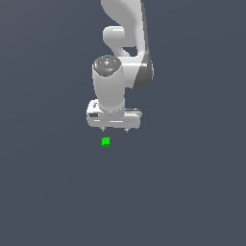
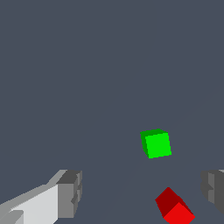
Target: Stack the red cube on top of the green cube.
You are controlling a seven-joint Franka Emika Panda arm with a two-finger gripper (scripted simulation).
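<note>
The gripper point(image 2: 140, 194) is spread wide and holds nothing. The red cube point(image 2: 175, 209) sits on the bench point(image 2: 87, 65) between the fingers, off-centre toward the far finger and turned cornerwise to them. The green cube point(image 2: 156, 144) lies near it, toward 12 o'clock from the red in the wrist view. One red cube, one green cube

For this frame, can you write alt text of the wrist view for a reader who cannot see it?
A small bright red cube lies on a plain dark grey-blue surface between the two spread grey fingertips of the white robot gripper, nearer one finger than the other. A small bright green cube sits apart from it, higher in the picture, not touching it.
</note>
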